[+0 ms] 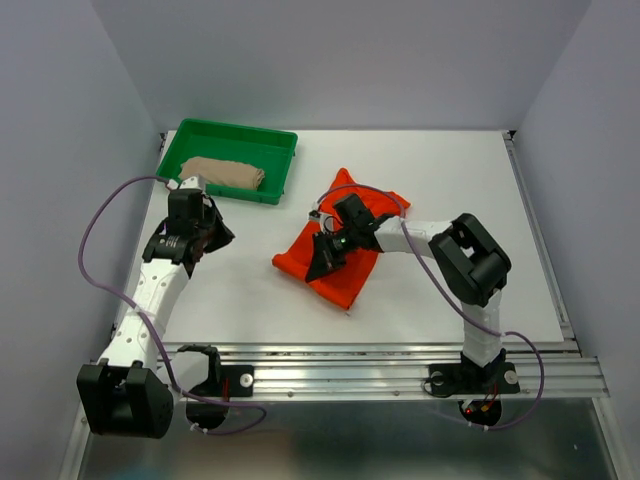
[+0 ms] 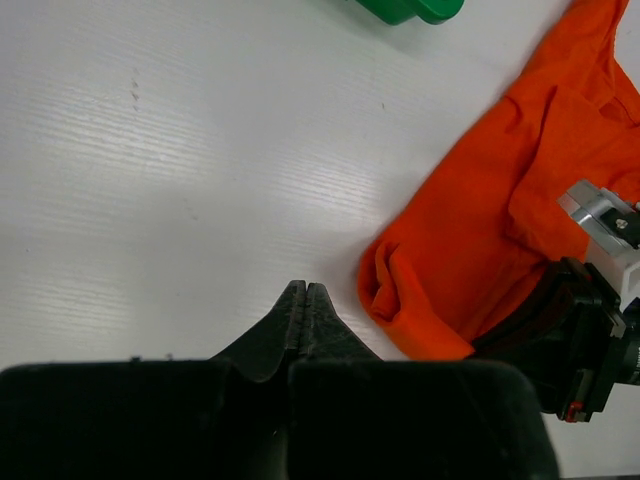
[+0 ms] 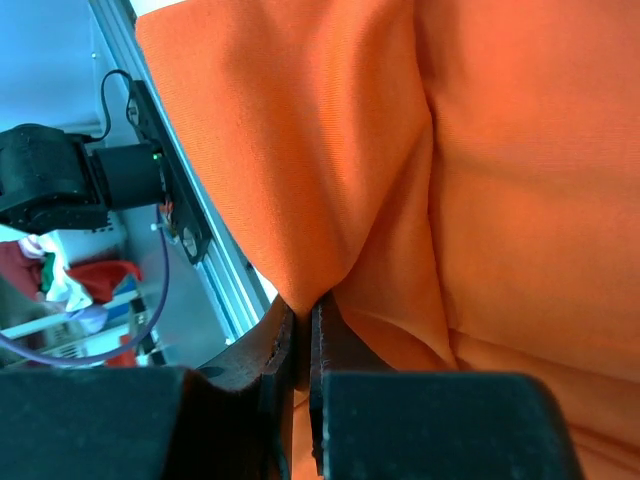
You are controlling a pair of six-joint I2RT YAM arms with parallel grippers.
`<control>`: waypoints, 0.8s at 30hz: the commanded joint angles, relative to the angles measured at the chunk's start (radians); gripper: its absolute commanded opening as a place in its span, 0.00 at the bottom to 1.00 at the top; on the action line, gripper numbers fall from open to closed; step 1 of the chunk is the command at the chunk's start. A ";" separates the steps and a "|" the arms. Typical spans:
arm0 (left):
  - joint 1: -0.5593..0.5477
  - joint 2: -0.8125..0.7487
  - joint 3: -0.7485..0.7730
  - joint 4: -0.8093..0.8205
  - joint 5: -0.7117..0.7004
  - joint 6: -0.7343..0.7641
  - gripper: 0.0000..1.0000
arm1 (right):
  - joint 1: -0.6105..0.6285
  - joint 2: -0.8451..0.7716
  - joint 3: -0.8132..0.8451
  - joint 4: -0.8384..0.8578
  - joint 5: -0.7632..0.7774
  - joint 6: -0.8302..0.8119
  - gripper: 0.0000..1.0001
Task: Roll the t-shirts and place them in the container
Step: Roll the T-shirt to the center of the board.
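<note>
The orange-red t-shirt (image 1: 345,260) lies folded into a strip in the middle of the table. It also shows in the left wrist view (image 2: 500,220) and fills the right wrist view (image 3: 450,160). My right gripper (image 1: 325,258) is shut on a fold of the orange-red t-shirt near its left end (image 3: 302,305). The beige-tan t-shirt (image 1: 222,173) lies bundled in the green tray (image 1: 270,143). My left gripper (image 1: 215,238) is shut and empty (image 2: 304,290), over bare table left of the orange shirt.
The green tray stands at the back left; its corner shows in the left wrist view (image 2: 410,10). Grey walls enclose the table on three sides. A metal rail (image 1: 380,362) runs along the near edge.
</note>
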 commanded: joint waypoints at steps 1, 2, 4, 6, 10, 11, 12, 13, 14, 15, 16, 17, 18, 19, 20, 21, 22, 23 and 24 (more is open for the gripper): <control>0.005 -0.033 -0.007 0.009 0.011 0.034 0.00 | -0.024 0.028 0.044 0.047 -0.093 0.017 0.01; 0.003 -0.033 -0.007 0.007 0.013 0.042 0.00 | -0.034 0.029 0.044 0.045 -0.096 0.017 0.01; 0.002 -0.033 -0.008 0.006 0.019 0.048 0.00 | -0.044 0.033 0.045 0.044 -0.094 0.020 0.01; -0.011 -0.031 -0.010 0.003 0.025 0.051 0.00 | -0.055 0.042 0.053 0.040 -0.097 0.021 0.01; -0.044 -0.025 -0.014 0.003 0.024 0.046 0.00 | -0.075 0.066 0.073 0.007 -0.102 0.003 0.01; -0.049 -0.022 -0.013 0.003 0.025 0.046 0.00 | -0.075 0.074 0.079 -0.004 -0.102 -0.005 0.01; -0.057 -0.021 -0.013 0.003 0.025 0.046 0.00 | -0.075 0.086 0.083 -0.010 -0.105 -0.011 0.01; -0.075 -0.018 -0.013 0.004 0.024 0.045 0.00 | -0.075 0.091 0.088 -0.013 -0.107 -0.017 0.01; -0.086 -0.013 -0.013 0.004 0.025 0.045 0.00 | -0.075 0.095 0.090 -0.013 -0.114 -0.019 0.01; -0.098 -0.010 -0.013 0.007 0.027 0.045 0.00 | -0.075 0.102 0.090 -0.015 -0.117 -0.019 0.01; -0.125 -0.002 -0.013 0.007 0.024 0.039 0.00 | -0.084 0.109 0.090 -0.013 -0.116 -0.020 0.01; -0.142 0.004 -0.014 0.009 0.024 0.034 0.00 | -0.084 0.112 0.091 -0.013 -0.116 -0.020 0.01; -0.159 0.007 -0.020 0.012 0.024 0.032 0.00 | -0.084 0.115 0.091 -0.013 -0.119 -0.023 0.01; -0.178 0.011 -0.023 0.015 0.021 0.028 0.00 | -0.084 0.121 0.091 -0.015 -0.117 -0.023 0.01; -0.216 0.022 -0.031 0.018 0.024 0.025 0.00 | -0.084 0.123 0.093 -0.015 -0.119 -0.023 0.01; -0.233 0.030 -0.036 0.020 0.030 0.026 0.00 | -0.084 0.126 0.094 -0.015 -0.120 -0.023 0.01; -0.251 0.038 -0.039 0.023 0.033 0.026 0.00 | -0.084 0.128 0.094 -0.016 -0.122 -0.025 0.01; -0.283 0.059 -0.042 0.024 0.040 0.029 0.00 | -0.084 0.129 0.094 -0.015 -0.123 -0.025 0.01; -0.297 0.071 -0.042 0.021 0.041 0.031 0.00 | -0.084 0.131 0.096 -0.015 -0.123 -0.025 0.01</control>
